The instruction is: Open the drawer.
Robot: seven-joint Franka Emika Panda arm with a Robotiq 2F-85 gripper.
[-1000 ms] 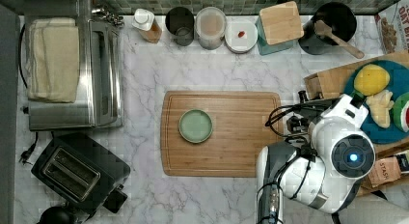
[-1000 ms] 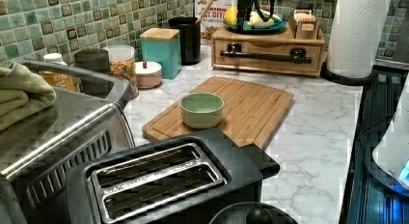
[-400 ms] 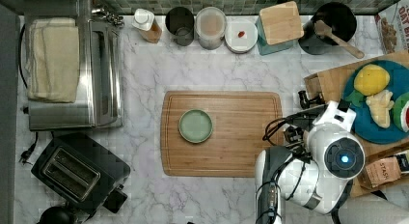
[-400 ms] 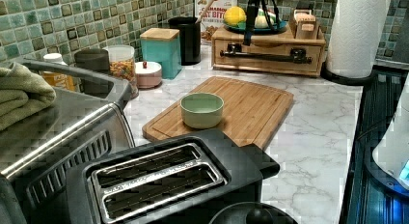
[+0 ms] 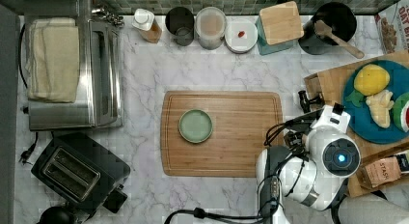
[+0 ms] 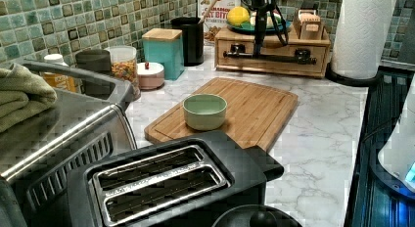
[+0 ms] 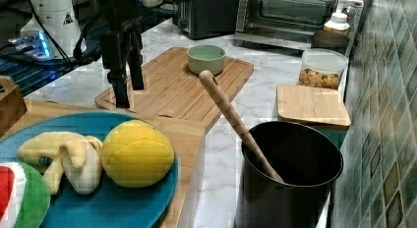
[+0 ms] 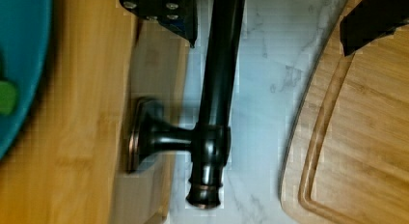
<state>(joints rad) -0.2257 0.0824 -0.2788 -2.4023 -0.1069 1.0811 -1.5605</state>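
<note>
clearly "stash" on brown packet (image 5: 382, 170)

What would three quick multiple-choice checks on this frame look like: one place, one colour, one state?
1. Where is the bowl?
A. on the cutting board
B. on the toaster
C. in the oven

2. What colour is the plate under the toy fruit?
A. red
B. white
C. blue

3. How is the gripper?
A. shut on the spoon
B. open, astride the drawer handle
C. shut on the bowl

Answers:
1. A, it stands on the board.
2. C, the rim is blue.
3. B, one finger shows on each side of the bar.
</note>
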